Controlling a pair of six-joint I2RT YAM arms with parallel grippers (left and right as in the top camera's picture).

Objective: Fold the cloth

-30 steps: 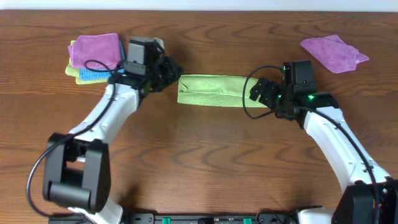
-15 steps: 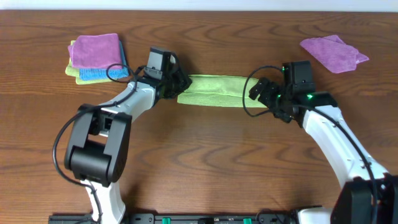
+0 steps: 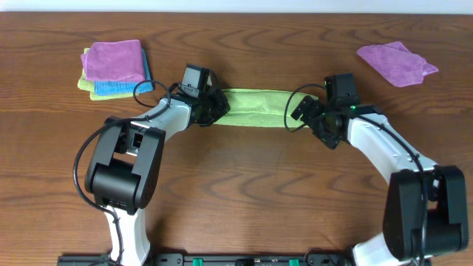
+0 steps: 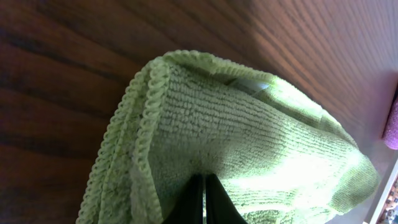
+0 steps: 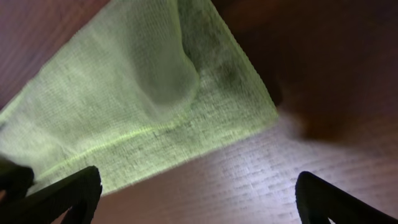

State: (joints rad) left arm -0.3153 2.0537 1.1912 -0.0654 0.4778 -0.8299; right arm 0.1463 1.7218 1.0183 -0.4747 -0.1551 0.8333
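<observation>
The lime-green cloth (image 3: 255, 107) lies on the wooden table, folded into a long strip running left to right. My left gripper (image 3: 214, 111) is at its left end. In the left wrist view its fingers (image 4: 202, 200) are pressed together on the cloth (image 4: 249, 137), which bulges up around them. My right gripper (image 3: 299, 116) is at the strip's right end, open. In the right wrist view (image 5: 199, 205) it is wide apart: the left fingertip is at the cloth's edge and the right one is over bare wood. The cloth's corner (image 5: 155, 106) lies flat ahead of it.
A stack of folded cloths (image 3: 112, 66), purple on top of teal-blue and green, lies at the back left. A loose purple cloth (image 3: 397, 63) lies at the back right. Both arms reach in from the front edge.
My left gripper moved right and down from beside the stack onto the cloth's left end. My right gripper shifted a little left toward the right end.
</observation>
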